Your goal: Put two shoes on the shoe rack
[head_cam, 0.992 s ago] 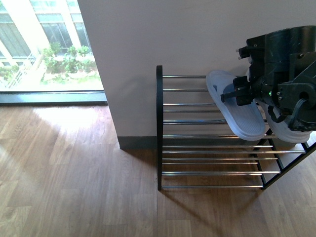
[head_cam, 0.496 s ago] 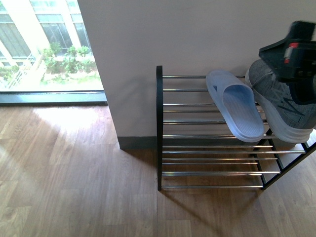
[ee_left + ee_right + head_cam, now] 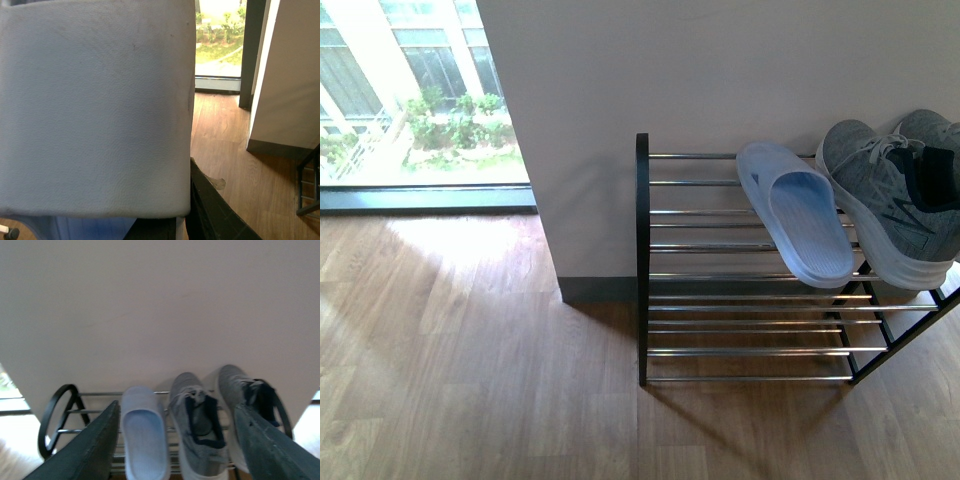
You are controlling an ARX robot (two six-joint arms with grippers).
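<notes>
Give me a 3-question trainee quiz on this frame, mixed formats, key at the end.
1. True or false: the pale blue slide lies on the top tier of the shoe rack.
2. Multiple choice: in the right wrist view, how many grey sneakers sit on the rack beside the slide? A) none B) one C) two
3. Short answer: do the right gripper fingers grip anything?

Key
1. True; it lies across the top chrome bars, next to a grey sneaker.
2. C; two sneakers stand side by side, both on the same side of the slide.
3. No; the fingers are spread wide, with the shoes visible between them and nothing touching them.
</notes>
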